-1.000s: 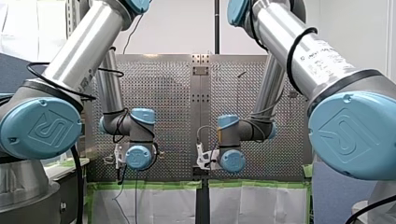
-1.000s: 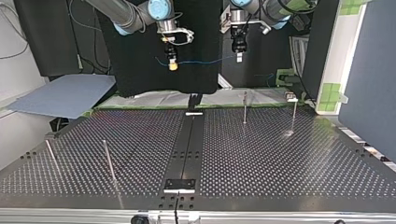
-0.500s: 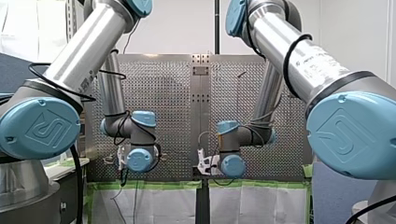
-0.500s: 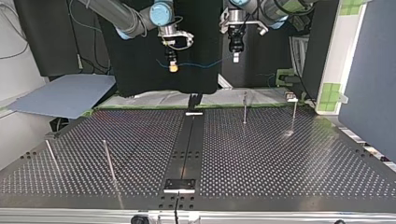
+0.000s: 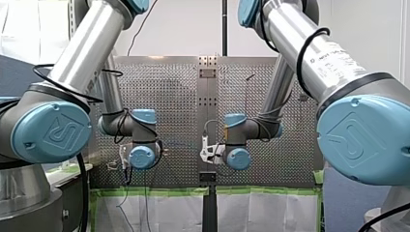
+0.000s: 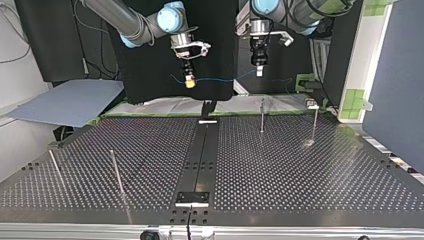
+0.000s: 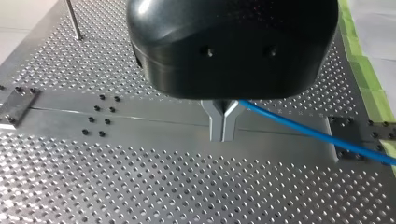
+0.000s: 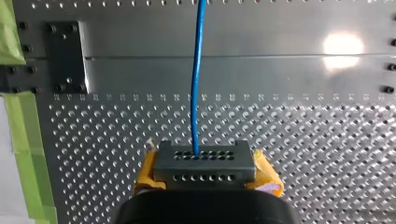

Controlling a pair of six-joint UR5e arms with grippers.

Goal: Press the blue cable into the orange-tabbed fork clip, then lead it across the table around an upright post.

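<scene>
In the top view both arms hang above the table's far edge with the thin blue cable [image 6: 220, 79] stretched between them. My right gripper [image 6: 189, 81], with yellow pads, is at that view's left and holds one end. My left gripper [image 6: 258, 71], black with metal fingers, holds the other. In the left wrist view the metal fingers [image 7: 223, 126] are pressed together and the cable [image 7: 317, 136] leads off to the side. In the right wrist view the cable [image 8: 198, 70] runs straight ahead from the shut yellow-padded gripper [image 8: 205, 163]. No orange-tabbed clip shows in any view.
Thin upright posts stand on the perforated table: two at the top view's far right [image 6: 262, 116] [image 6: 315, 122], two at its near left [image 6: 116, 172] [image 6: 54, 167]. A dark rail [image 6: 200, 160] runs down the middle. A grey-blue sheet [image 6: 70, 102] lies off the table's left.
Both grippers have moved forward a little and drifted slightly toward the top view's right, carrying the cable, which still sags slightly between them.
</scene>
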